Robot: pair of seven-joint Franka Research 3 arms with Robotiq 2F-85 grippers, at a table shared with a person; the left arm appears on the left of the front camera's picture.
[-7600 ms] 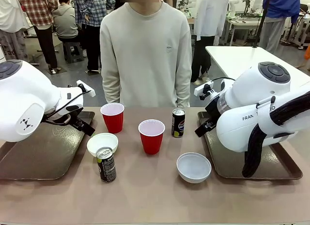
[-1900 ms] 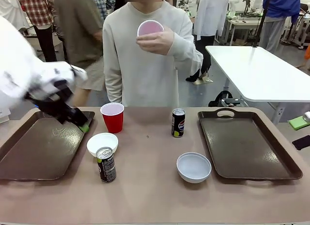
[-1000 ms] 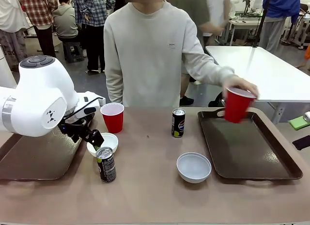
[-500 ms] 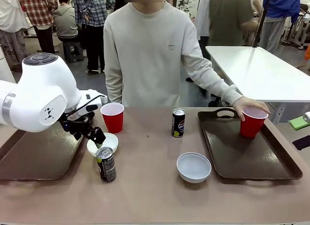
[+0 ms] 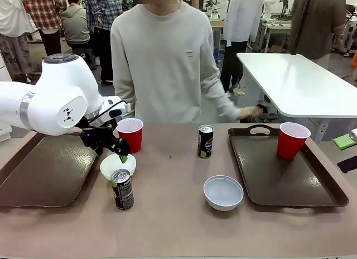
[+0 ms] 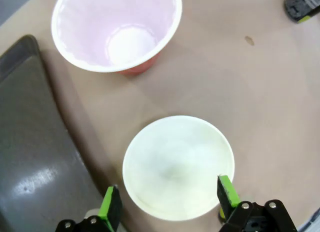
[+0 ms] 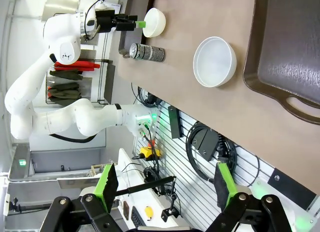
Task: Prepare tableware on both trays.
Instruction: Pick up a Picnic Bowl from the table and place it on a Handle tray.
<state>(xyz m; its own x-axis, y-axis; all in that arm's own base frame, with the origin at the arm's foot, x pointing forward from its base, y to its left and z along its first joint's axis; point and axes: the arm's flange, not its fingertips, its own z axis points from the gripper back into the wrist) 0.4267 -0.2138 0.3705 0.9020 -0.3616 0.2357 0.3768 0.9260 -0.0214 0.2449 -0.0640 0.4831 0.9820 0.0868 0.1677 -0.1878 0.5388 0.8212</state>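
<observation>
Green-padded left gripper is hanging wide open, gripping nothing, its fingers straddling the white bowl at the front view's left-centre; red cup is standing just above it, can just below; left tray is lying alongside; right gripper is gaping open, empty; second cup is sitting on right tray, upper right.

One cup sits at the far end of the right tray; just right of the left tray, far to near: other cup, one bowl, near can; far can mid-table, second bowl in front of it.
</observation>
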